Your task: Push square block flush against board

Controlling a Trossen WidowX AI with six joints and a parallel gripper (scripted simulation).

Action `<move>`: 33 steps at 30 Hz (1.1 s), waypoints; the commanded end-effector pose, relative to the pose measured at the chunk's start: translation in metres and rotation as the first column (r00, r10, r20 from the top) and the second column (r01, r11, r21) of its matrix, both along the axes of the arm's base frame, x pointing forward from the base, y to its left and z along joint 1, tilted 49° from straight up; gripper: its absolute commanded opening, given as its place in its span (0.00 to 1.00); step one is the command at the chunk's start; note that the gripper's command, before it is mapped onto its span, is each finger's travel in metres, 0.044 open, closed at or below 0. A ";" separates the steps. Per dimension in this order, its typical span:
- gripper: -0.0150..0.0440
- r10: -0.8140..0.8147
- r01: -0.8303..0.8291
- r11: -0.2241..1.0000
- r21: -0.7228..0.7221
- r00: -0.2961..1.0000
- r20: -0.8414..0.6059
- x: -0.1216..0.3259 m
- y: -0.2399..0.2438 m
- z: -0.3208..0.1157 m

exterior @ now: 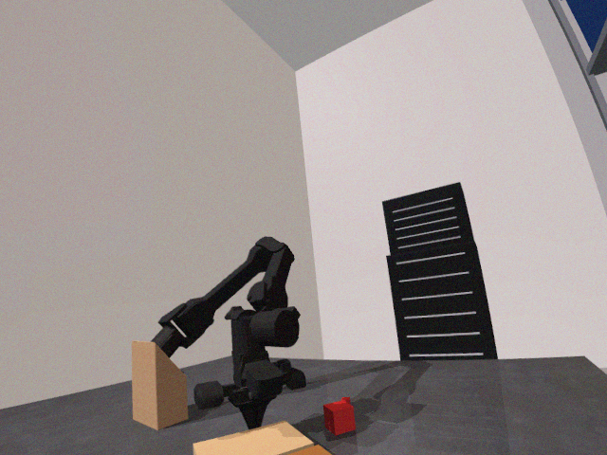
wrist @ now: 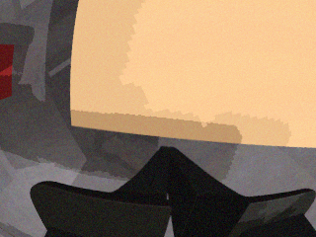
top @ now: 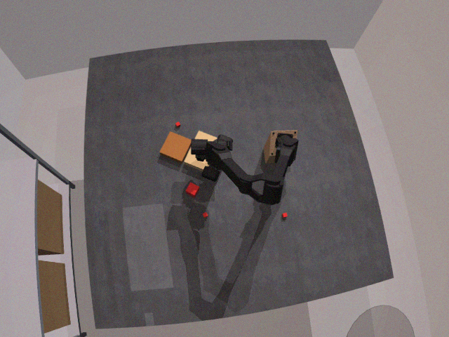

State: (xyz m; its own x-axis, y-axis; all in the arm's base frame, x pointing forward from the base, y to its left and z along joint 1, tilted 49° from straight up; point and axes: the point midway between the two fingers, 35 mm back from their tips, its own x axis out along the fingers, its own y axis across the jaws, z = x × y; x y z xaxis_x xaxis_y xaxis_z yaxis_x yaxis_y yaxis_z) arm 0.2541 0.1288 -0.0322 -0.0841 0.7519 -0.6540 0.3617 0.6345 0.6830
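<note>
Hovering gripper [exterior: 253, 422]: fingers pressed together, pinching nothing — tip at the pale board's near edge.
Block [top: 203, 144]: touching the pale board [top: 175, 146].
Red cube [top: 191, 189]: well apart.

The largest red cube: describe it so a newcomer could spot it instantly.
On the dark grey mat, find the black arm's gripper over the pale tan slab. Just below it in the top view sits the red cube, far bigger than the three tiny red cubes scattered around.
</note>
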 end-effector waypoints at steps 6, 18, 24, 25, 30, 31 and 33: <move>0.25 -0.002 0.002 1.000 0.003 1.000 -0.005 0.014 -0.001 -0.005; 0.25 -0.002 0.002 1.000 0.002 1.000 -0.004 0.024 -0.003 -0.008; 0.25 -0.002 0.002 1.000 0.002 1.000 -0.005 0.016 -0.001 -0.004; 0.25 -0.002 0.002 1.000 0.002 1.000 -0.005 0.014 0.000 -0.004; 0.25 -0.002 0.002 1.000 0.002 1.000 -0.006 0.007 0.001 -0.001; 0.25 -0.002 0.002 1.000 0.002 1.000 -0.006 0.005 0.002 0.000; 0.25 -0.002 0.002 1.000 0.002 1.000 -0.006 0.002 0.002 0.001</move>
State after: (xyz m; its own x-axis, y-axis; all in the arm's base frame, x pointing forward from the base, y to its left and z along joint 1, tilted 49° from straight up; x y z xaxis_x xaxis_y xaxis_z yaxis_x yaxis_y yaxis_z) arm 0.2620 0.1297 -0.0344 -0.0888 0.7531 -0.6519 0.3662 0.6333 0.6817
